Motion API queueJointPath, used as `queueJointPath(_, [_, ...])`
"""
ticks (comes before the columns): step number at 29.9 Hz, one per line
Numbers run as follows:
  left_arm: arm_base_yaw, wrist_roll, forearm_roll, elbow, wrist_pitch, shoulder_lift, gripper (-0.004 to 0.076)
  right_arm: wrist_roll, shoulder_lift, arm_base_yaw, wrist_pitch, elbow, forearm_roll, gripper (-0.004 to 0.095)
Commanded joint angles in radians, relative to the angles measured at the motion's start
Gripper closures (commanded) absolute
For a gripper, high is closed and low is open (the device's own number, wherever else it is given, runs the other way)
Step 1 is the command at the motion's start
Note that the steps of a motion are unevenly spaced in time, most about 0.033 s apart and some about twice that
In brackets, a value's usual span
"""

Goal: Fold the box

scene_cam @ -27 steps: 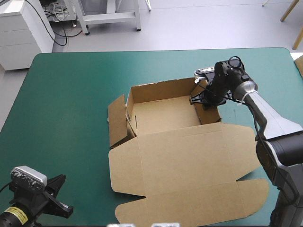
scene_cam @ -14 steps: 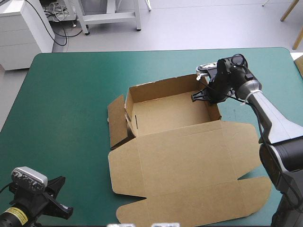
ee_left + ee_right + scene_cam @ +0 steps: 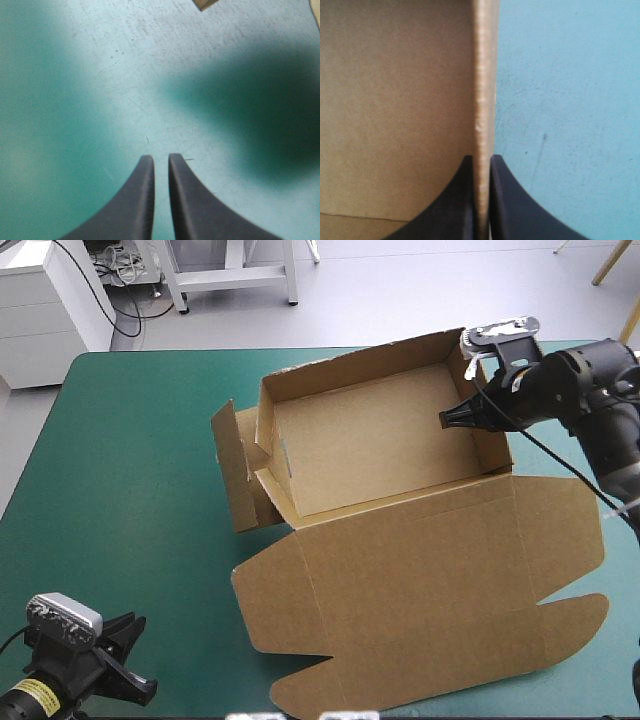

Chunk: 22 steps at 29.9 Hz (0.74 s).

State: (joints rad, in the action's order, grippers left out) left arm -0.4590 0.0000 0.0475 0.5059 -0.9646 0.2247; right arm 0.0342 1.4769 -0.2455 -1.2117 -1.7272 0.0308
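Right wrist view gives the grip up close, which the high view cannot: the right gripper (image 3: pixel 481 157) is clamped on the upright right wall (image 3: pixel 484 90) of the box (image 3: pixel 395 100). One black finger is on the inside face and one on the outside, and the edge of the board runs straight ahead from between them. On the outer side of this wall only bare teal-green cover (image 3: pixel 570 100) is seen.

The high view shows the whole shape that the wrist views miss. The box sits right of the table's middle. Its tray part, with the walls raised, is toward the far edge, and the lid (image 3: pixel 420 590) is spread flat toward the near edge. A side flap (image 3: pixel 232 465) stands out loose at the tray's left end. The right gripper reaches the wall from the right.

The left gripper (image 3: pixel 160 157) holds nothing. Its fingers are almost together with only a thin slit between them, above the bare cover near the table's near left corner. Ahead of it, far off, one small brown corner of board shows.

Left of the box the cover is wide and open. The lid's round flaps come near the table's near edge, and its right end comes near the right edge.
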Motion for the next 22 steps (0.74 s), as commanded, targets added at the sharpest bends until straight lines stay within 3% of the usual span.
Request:
queueJointPath(1, [0.001,-0.007,-0.013,0.024,0.068,0.013,0.0476,0.001,-0.095,0.001,0.042,-0.034,0.020,0.0929])
queueJointPath(4, [0.001,-0.007,-0.013,0.024,0.092,0.013,0.0307,0.001,-0.125,0.001,0.042,-0.032,0.022,0.0929])
queueJointPath(6, [0.001,-0.014,-0.013,0.024,0.111,0.013,0.0251,0.001,-0.136,0.001,0.042,-0.024,0.026,0.0929])
queueJointPath(16, [0.001,-0.006,0.049,0.032,0.220,0.027,0.0250,0.002,-0.144,0.001,0.042,-0.004,0.008,0.0929])
queueJointPath(22, [0.001,-0.099,0.117,0.094,0.218,0.164,0.0250,0.002,-0.144,0.001,0.042,-0.004,0.007,0.0930])
